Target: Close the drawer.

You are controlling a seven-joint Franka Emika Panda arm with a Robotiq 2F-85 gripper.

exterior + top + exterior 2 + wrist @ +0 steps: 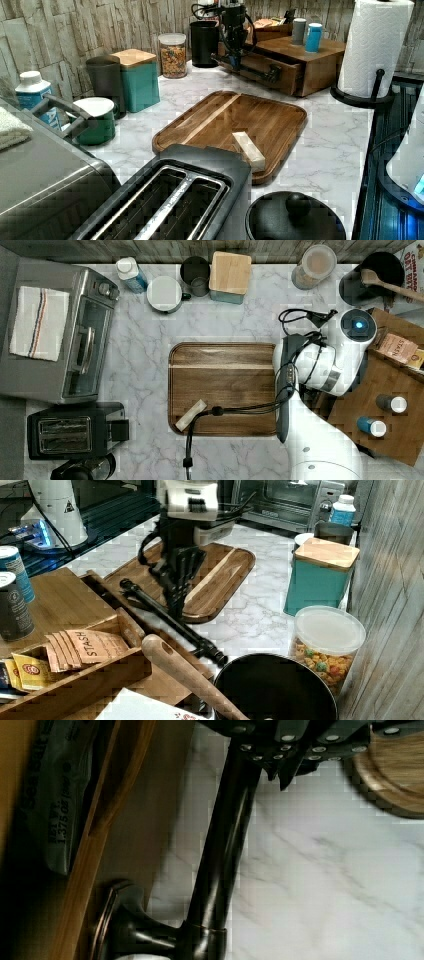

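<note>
The drawer (282, 70) sits in the front of a low wooden cabinet and stands slightly pulled out. A gap shows behind its front (82, 870), with a dark packet (55, 810) inside. A dark bar handle (170, 617) (220, 845) (252, 71) runs along the drawer front. My gripper (176, 607) (282, 770) (236, 62) points down at this handle on the counter side, its tips touching or nearly touching the bar. The fingers look shut together with nothing between them.
A rounded wooden cutting board (222, 387) carrying a pale stick (191, 415) lies just in front of the drawer. Two bottles (312, 35) and a tea box (75, 650) stand on the cabinet top. A black pot (270, 690), cereal jar (327, 640) and paper towel roll (375, 45) flank the cabinet.
</note>
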